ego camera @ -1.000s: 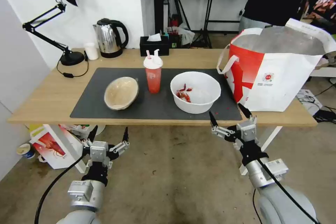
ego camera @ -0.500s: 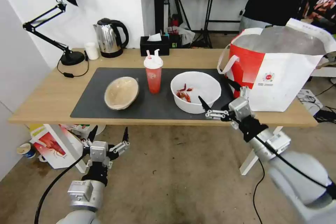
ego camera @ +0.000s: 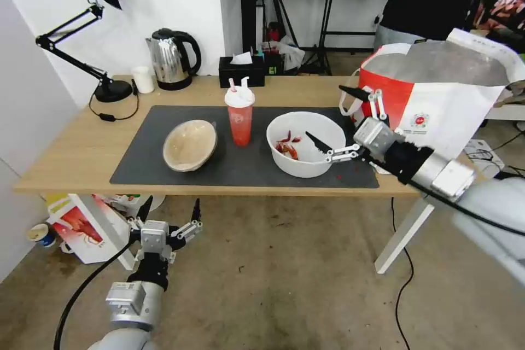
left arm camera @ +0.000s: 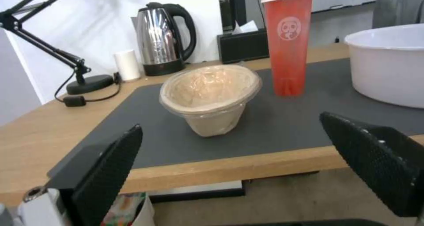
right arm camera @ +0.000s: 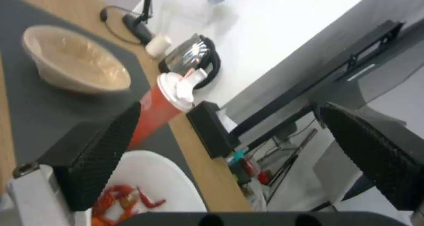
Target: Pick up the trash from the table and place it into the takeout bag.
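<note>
On the table (ego camera: 76, 147), the dark mat (ego camera: 240, 167) holds a beige paper bowl (ego camera: 190, 145), a red drink cup (ego camera: 239, 120) with a white lid and straws, and a white plastic bowl (ego camera: 298, 163) with red scraps. The takeout bag (ego camera: 437, 115) stands open at the table's right end. My right gripper (ego camera: 324, 111) hangs open above the white bowl's right rim, just left of the bag. Its wrist view looks down on the white bowl (right arm camera: 154, 183), the cup (right arm camera: 159, 107) and the beige bowl (right arm camera: 75, 64). The left gripper (ego camera: 171, 202) is open below the table's front edge, facing the beige bowl (left arm camera: 210, 97).
Along the back edge stand a black desk lamp (ego camera: 104, 87), a steel kettle (ego camera: 170, 60), a small white cup (ego camera: 143, 80) and a black tissue box (ego camera: 241, 71). A red-and-white carton (ego camera: 82, 229) sits on the floor under the table's left end. A person stands behind the bag.
My right arm rose from below the table's front edge and swung up over the tabletop to the white bowl's right rim. The left arm stayed still.
</note>
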{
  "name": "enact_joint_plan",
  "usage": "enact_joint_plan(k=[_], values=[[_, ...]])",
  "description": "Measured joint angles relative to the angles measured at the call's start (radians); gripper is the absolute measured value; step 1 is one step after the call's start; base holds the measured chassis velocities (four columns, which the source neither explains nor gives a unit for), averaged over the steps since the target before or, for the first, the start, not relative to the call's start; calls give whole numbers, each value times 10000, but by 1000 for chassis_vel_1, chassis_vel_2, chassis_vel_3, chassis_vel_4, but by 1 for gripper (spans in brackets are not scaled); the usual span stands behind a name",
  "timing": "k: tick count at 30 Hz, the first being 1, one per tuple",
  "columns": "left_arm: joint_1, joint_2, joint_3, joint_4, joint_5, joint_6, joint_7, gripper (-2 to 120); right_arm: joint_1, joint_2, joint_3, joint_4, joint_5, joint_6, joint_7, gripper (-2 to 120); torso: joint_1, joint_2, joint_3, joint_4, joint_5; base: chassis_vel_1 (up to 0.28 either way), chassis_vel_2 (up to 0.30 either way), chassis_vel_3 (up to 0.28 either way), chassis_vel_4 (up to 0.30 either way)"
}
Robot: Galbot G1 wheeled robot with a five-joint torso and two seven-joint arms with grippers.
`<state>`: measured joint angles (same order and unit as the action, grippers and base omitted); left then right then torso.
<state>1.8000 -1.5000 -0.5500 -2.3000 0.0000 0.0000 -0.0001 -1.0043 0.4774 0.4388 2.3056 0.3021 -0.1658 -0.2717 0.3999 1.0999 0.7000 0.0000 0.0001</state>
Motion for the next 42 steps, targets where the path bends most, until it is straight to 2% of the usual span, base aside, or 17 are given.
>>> enact_joint_plan(k=[10, 13, 14, 16, 24, 32, 36, 42], values=[[0, 0, 1, 0, 0, 0, 0, 100, 276, -104, -103, -280, 170, 137, -691, 100, 0, 0, 0, -1, 0, 0, 0, 0, 0], [0, 0, 1, 0, 0, 0, 0, 100, 859, -227, -549, -796, 366, 393, -1983, 100, 0, 0, 0, 0, 0, 0, 0, 0, 0], [0, 0, 1, 0, 0, 0, 0, 100, 859, -227, -549, -796, 366, 393, -1983, 100, 0, 0, 0, 0, 0, 0, 0, 0, 0], [0, 0, 0, 0, 0, 0, 0, 100, 1363, -389, -1017, -1176, 640, 494, -2721, 100, 0, 0, 0, 0, -1, 0, 0, 0, 0], [0, 0, 1, 0, 0, 0, 0, 100, 1928, -421, -1639, -1786, 1171, 779, -3602, 100, 0, 0, 0, -1, -1, 0, 0, 0, 0], [0, 0, 0, 0, 0, 0, 0, 100, 2623, -560, -2315, -2043, 2121, 779, -3618, 100, 1, 0, 0, 0, -1, 0, 0, 0, 0], [0, 0, 1, 0, 0, 0, 0, 100, 2930, -728, -2669, -1964, 3018, 488, -3446, 100, 1, 0, 0, 0, -1, 0, 0, 0, 0], [-1, 0, 0, 0, 0, 0, 0, 100, 4207, -1084, -3818, -1897, 4341, -242, -3282, 100, 1, 0, 0, 1, -2, 0, 0, 0, 0]])
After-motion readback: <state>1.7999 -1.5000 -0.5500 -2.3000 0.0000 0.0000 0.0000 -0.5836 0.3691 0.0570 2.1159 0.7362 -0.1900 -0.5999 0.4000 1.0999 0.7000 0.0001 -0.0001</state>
